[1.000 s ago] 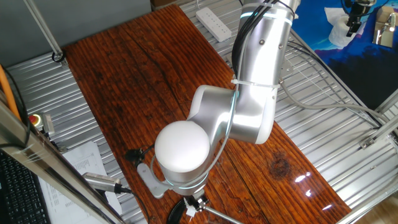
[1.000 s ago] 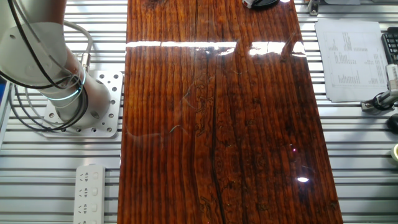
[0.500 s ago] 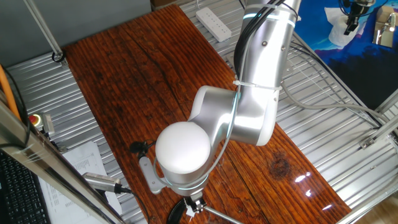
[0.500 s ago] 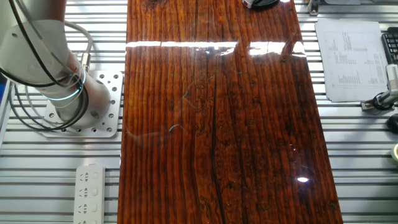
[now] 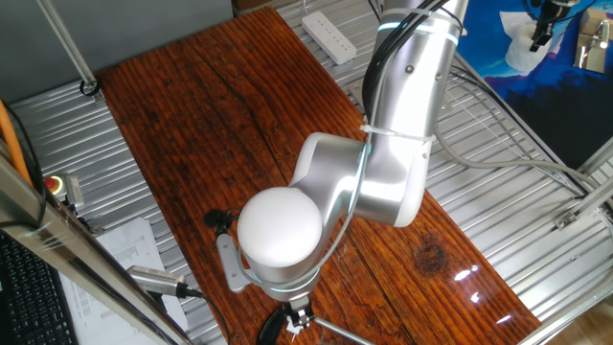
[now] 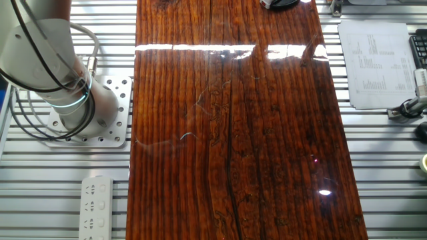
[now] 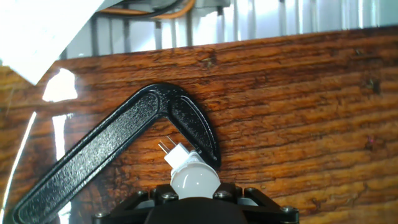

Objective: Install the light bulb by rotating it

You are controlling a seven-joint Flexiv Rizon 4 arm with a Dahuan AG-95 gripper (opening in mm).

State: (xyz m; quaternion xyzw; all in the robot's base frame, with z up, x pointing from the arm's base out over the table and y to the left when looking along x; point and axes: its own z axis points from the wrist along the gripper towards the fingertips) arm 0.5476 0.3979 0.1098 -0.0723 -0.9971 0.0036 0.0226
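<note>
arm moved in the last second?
Yes, slightly. In the fixed view that shows the arm, its upper link has shifted right relative to the power strip, and the wrist bracket has turned.

Arm (image 5: 397,125) came down from upper right in one fixed view, elbow bent, big white joint cap (image 5: 279,226) facing cam. Base (image 6: 73,110) bolted at table's left in other fixed view. Gripper (image 7: 194,199) low in hand view, fingers closed on bulb (image 7: 193,173), prongs pointing away, tilted left.
</note>
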